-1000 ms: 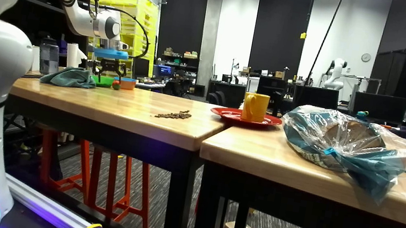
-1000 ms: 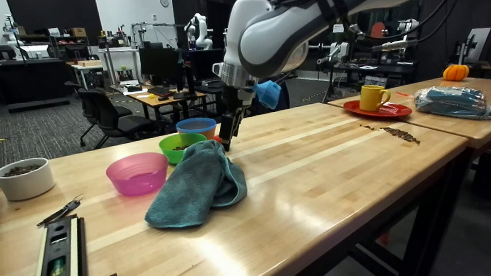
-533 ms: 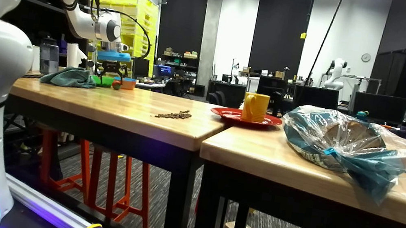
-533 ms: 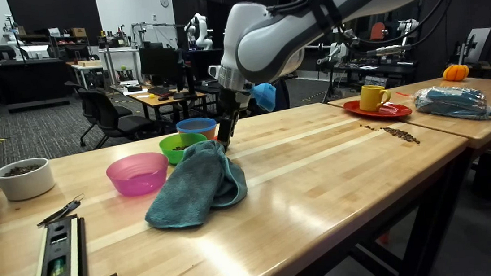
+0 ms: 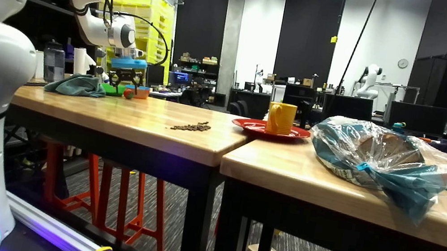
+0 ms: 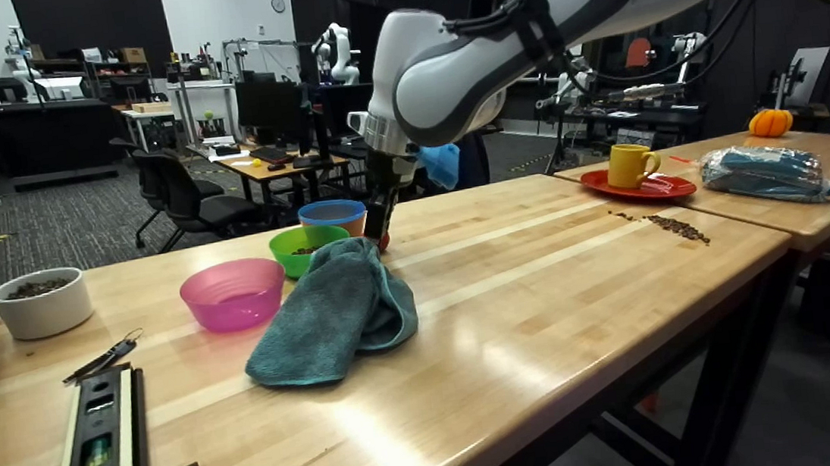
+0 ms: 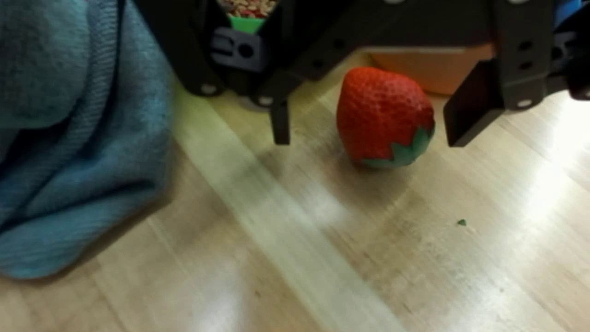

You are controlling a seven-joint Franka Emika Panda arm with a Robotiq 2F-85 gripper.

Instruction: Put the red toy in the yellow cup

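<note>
The red toy is a strawberry with green leaves (image 7: 385, 115). It lies on the wooden table and also shows in both exterior views (image 5: 128, 93) (image 6: 384, 242), partly hidden by a finger in one of them. My gripper (image 7: 369, 140) is open, with one finger on each side of the strawberry and a gap on both sides, wider on the left in the wrist view. The gripper also shows near the bowls in an exterior view (image 5: 127, 84). The yellow cup (image 5: 281, 119) stands upright on a red plate (image 5: 246, 124), far from the gripper; both show in both exterior views.
An orange bowl with a blue rim (image 6: 333, 214) is close behind the strawberry. A green bowl (image 6: 309, 245), a pink bowl (image 6: 233, 295) and a teal cloth (image 6: 331, 313) lie beside the gripper. Small brown pieces (image 6: 677, 229) and a bagged loaf (image 6: 763, 173) lie near the plate.
The arm and gripper have shifted slightly, rightward in an exterior view and leftward in another, and a little lower in both. The strawberry, cup and plate have not visibly moved.
</note>
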